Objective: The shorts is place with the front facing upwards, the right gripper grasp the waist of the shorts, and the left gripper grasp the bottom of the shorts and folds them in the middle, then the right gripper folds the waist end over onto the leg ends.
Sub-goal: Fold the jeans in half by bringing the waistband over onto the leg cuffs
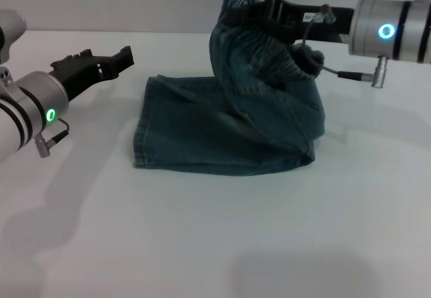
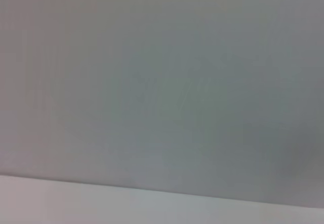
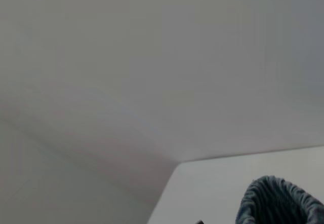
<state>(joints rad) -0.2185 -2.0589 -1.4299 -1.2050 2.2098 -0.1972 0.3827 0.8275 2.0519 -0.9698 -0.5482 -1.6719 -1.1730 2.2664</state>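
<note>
The blue-green denim shorts [image 1: 222, 133] lie folded lengthwise on the white table [image 1: 215, 244], leg ends [image 1: 141, 139] toward my left. Their ruffled waist [image 1: 259, 38] is lifted high above the table, and my right gripper [image 1: 259, 8] is shut on it, arm reaching in from the right. The cloth hangs from the waist down to the flat part. A bit of the ruffled waist [image 3: 278, 201] also shows in the right wrist view. My left gripper [image 1: 111, 58] hovers open to the left of the leg ends, holding nothing. The left wrist view shows only wall and table edge.
A thin grey cable [image 1: 337, 74] hangs from the right arm [image 1: 394, 32] near the lifted cloth. A pale wall [image 1: 135, 1] stands behind the table's far edge.
</note>
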